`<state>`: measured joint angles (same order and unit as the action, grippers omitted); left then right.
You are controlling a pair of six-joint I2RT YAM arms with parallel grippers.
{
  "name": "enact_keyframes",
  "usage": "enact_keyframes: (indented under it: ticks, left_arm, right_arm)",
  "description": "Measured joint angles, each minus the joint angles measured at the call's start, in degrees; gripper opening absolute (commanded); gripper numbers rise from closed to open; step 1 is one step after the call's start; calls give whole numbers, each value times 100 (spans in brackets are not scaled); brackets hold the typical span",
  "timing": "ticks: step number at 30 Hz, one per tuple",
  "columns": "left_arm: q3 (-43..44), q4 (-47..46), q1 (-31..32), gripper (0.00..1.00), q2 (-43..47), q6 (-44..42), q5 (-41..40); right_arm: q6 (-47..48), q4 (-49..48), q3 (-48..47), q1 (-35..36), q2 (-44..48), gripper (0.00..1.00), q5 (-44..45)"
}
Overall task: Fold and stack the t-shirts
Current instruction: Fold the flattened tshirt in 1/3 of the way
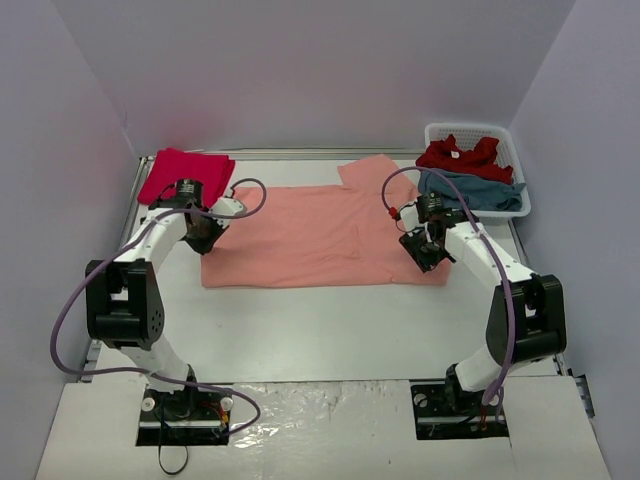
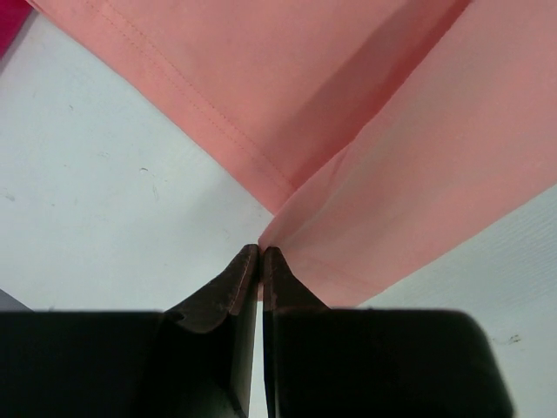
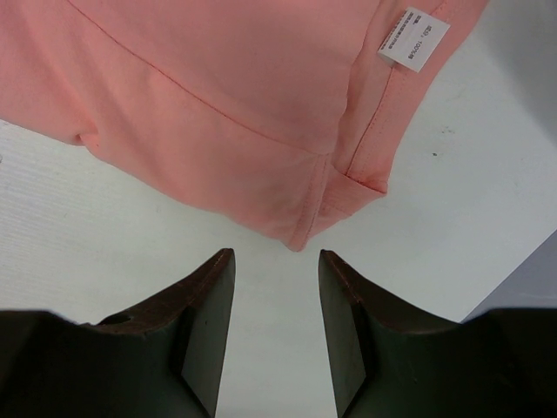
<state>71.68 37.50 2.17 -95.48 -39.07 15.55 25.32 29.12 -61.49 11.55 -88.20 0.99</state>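
Note:
A salmon-orange t-shirt point(image 1: 310, 235) lies spread flat across the middle of the table. My left gripper point(image 1: 203, 238) is at its left edge. In the left wrist view that gripper point(image 2: 261, 251) is shut, with a corner of the salmon cloth point(image 2: 374, 174) pinched between its tips. My right gripper point(image 1: 425, 250) is at the shirt's right edge. In the right wrist view it point(image 3: 277, 254) stands open, and a corner of the shirt point(image 3: 261, 131) lies just ahead of the gap, not between the fingers. A folded crimson t-shirt point(image 1: 185, 175) lies at the back left.
A white slotted basket point(image 1: 500, 135) at the back right holds a crumpled red t-shirt point(image 1: 458, 155) and a teal-blue one point(image 1: 480, 192). A white label point(image 3: 413, 39) shows on the salmon shirt near my right gripper. Grey walls close in the table on three sides.

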Motion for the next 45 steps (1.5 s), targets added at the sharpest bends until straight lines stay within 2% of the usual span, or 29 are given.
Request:
enact_keyframes:
  ticks: [12,16,19,30,35,41,45]
  left_arm:
    - [76,-190,0,3,-713,9,-127]
    - [76,-264,0,18,-798,17,-203]
    - [61,-372,0,22,-763,37,-280]
    - [-400,-352,0,25,398,-59,-365]
    - [-1180,-299,0,25,1008,-323,-203]
    - [-2039,-289,0,25,1075,-520,-131]
    - [-2243,-310,0,25,1084,-570,-52]
  right_arm:
    - [-4,-61,98,-28,-66,40,-144]
    - [-22,-70,107,-28,-68,40,-164]
    - [-26,-70,107,-28,-68,40,-188]
    - [20,-105,238,-81,-61,40,-184]
    - [94,-109,448,-153,-24,40,-105]
    - [238,-105,581,-295,-20,41,-96]
    - [343,-109,584,-461,-26,41,-98]
